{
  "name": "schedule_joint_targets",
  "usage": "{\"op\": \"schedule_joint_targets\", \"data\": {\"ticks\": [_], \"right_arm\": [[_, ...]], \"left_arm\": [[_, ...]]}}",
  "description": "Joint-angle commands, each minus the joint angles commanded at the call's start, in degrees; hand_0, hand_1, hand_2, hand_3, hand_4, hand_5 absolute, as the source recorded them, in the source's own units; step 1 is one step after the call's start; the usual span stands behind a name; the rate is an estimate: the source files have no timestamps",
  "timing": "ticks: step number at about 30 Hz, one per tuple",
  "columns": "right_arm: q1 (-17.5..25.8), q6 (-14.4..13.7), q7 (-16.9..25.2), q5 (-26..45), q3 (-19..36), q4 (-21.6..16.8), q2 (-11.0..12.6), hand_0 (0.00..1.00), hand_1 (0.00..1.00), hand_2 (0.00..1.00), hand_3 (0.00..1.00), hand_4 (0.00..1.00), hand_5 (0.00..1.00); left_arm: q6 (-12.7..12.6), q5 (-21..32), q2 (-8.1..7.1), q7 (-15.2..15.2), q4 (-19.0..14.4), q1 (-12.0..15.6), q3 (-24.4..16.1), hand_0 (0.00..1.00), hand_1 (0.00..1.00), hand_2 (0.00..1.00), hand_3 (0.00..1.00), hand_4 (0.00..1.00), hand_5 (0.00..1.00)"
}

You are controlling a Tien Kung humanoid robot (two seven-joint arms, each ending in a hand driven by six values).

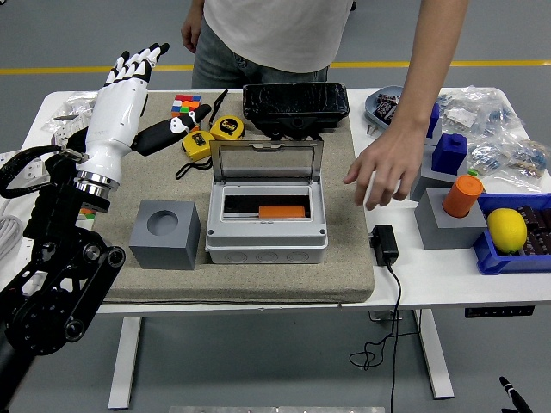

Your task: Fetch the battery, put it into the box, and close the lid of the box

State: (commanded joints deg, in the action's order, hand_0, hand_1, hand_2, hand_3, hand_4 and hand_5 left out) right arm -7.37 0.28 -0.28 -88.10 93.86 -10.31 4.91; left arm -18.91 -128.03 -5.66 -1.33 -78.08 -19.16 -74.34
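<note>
- Battery (282, 211): you see it as an orange piece lying flat inside the box (266, 232), in the slot behind the front wall.
- Your box is grey and sits on the beige mat (344, 241) in the middle of the table (448, 275); its clear lid (267, 161) stands up, hinged at the back edge, so the box is not closed.
- Your left hand (120, 99) is raised over the mat's far left corner, well apart from the box, with the white fingers (138, 58) spread wide and pointing up; it holds nothing.
- A black thumb piece of that hand reaches toward the yellow tape measure (215, 133), but you cannot tell whether they touch.
- Your right hand shows only a fingertip in the head view, at the bottom right corner.
- A person stands at the far side; the person's hand (379, 172) hangs open just beyond the mat's right edge, to the right of the box, and touches nothing you can make out.
- A grey block (165, 234) with a round hole on top stands just left of the box, on the mat.
- A black case (295, 103) lies behind the box, with a colour cube (189, 106) to its left.
- On the right you have grey stands, one carrying an orange cylinder (463, 195), and a lemon (506, 229) in a blue tray (495, 258).
- A black plug adapter (384, 244) lies on the table by the mat's right edge.
</note>
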Motion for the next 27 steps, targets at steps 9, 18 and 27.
{"op": "schedule_joint_targets", "data": {"ticks": [9,18,27], "right_arm": [[0.07,-0.02,-0.08,-0.13,0.15,0.00,0.04,0.842,0.757,0.751,0.801,0.998,0.998],[0.00,-0.08,-0.18,-0.42,0.58,0.00,0.09,0.841,0.756,0.751,0.801,0.998,0.998],[-0.08,-0.05,-0.17,-0.40,0.44,0.00,0.12,0.841,0.757,0.751,0.801,0.998,0.998]], "left_arm": [[4.82,-1.97,-1.09,4.52,-0.47,-1.02,2.19,0.927,0.941,0.882,0.871,0.998,0.998],[12.37,-1.97,-1.90,9.06,-2.01,-1.99,5.79,0.742,0.792,0.758,0.767,0.998,0.998],[16.05,-1.97,-2.41,11.69,-2.74,-2.81,9.60,0.738,0.797,0.761,0.769,0.998,0.998]]}}
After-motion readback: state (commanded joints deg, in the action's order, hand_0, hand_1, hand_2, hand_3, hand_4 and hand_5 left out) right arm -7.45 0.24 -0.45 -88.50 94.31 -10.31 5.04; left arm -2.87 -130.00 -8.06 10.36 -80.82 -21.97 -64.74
